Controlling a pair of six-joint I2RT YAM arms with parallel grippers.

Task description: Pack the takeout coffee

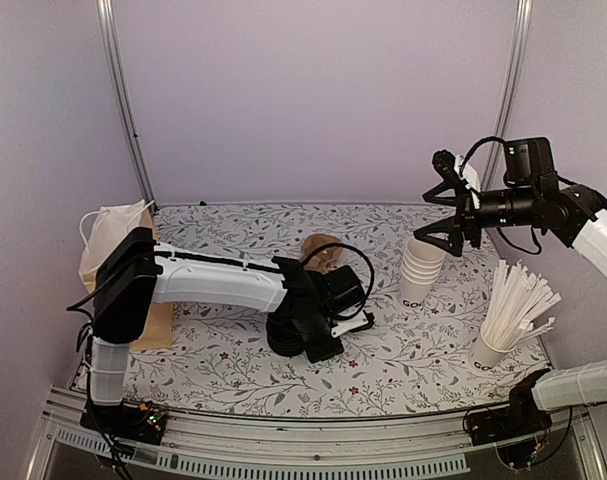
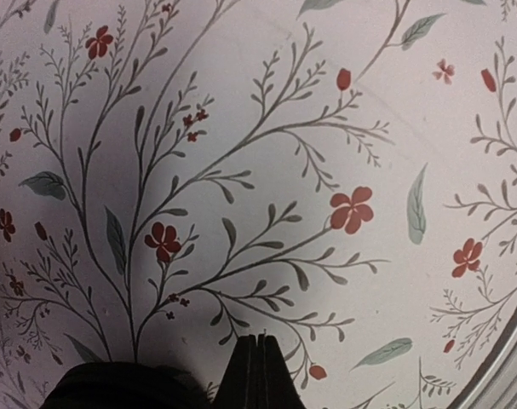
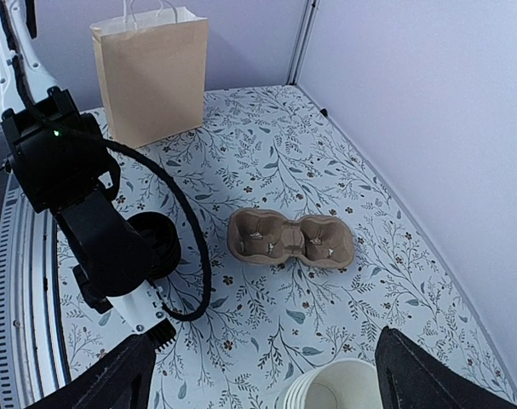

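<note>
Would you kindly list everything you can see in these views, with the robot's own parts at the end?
paper bag: one, brown with white handles, upright at left edge.
cup carrier: one, brown pulp, empty, mid-table.
lids: one stack, black, under left wrist.
paper cups: one stack, white, lidless, right of centre.
sticks: one bundle, white, in a white cup, near right.
tablecloth: one, white floral.
left gripper: shut, low over cloth.
right gripper: open, above cup stack.
</note>
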